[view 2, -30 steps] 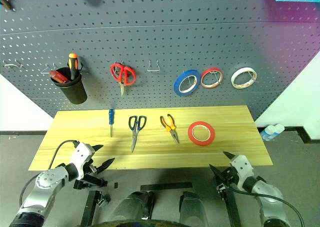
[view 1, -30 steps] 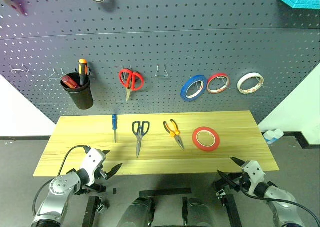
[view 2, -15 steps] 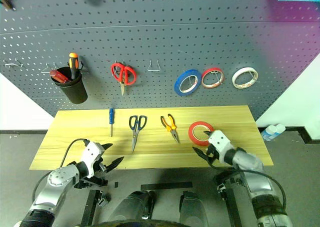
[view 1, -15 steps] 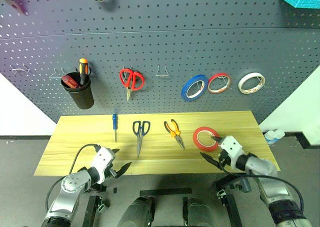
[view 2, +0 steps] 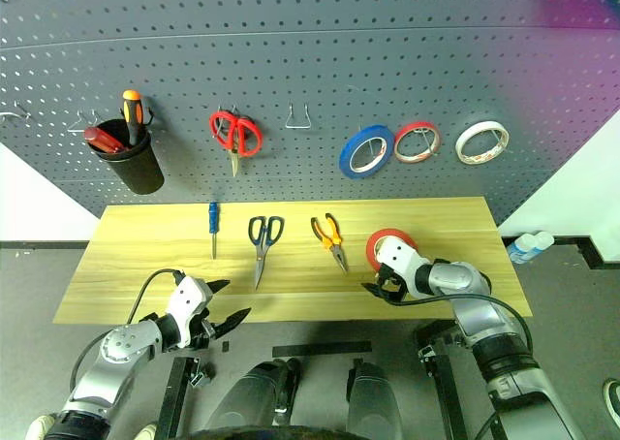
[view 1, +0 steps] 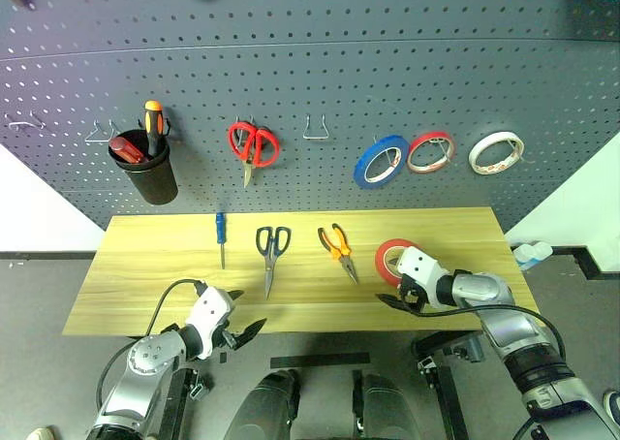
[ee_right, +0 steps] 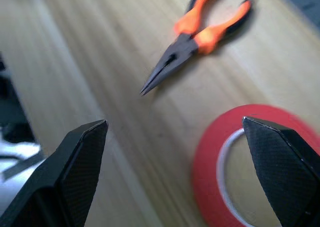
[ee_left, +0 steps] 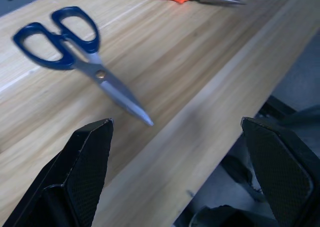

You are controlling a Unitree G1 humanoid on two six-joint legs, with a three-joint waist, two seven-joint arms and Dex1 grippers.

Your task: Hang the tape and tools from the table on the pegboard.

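Observation:
On the light wood table (view 1: 145, 275) lie a blue-handled screwdriver (view 1: 221, 236), dark-handled scissors (view 1: 270, 256), orange-handled pliers (view 1: 337, 251) and the wide red tape (view 1: 390, 252). My right gripper (view 1: 399, 287) hovers open over the near left side of the tape, partly covering it. The right wrist view has the tape (ee_right: 240, 157) and pliers (ee_right: 200, 34) between its spread fingers. At the table's front edge, near the scissors' tip, my left gripper (view 1: 242, 311) is open and empty. Its wrist view looks at the scissors (ee_left: 75, 47). The pegboard (view 1: 310, 81) rises behind the table.
On the pegboard hang a black cup (view 1: 150, 173) with screwdrivers, red scissors (view 1: 254, 147), a blue roll (view 1: 380, 161), a thin red-rimmed roll (view 1: 431, 151) and a white roll (view 1: 496, 152). A bare hook (view 1: 315, 128) sits between the scissors and the rolls. Bottles (view 1: 531, 254) stand on the floor at right.
My right gripper came in from the table's front edge and moved left to the red tape. The left gripper shifted a little right along the front edge. The view tilted slightly down.

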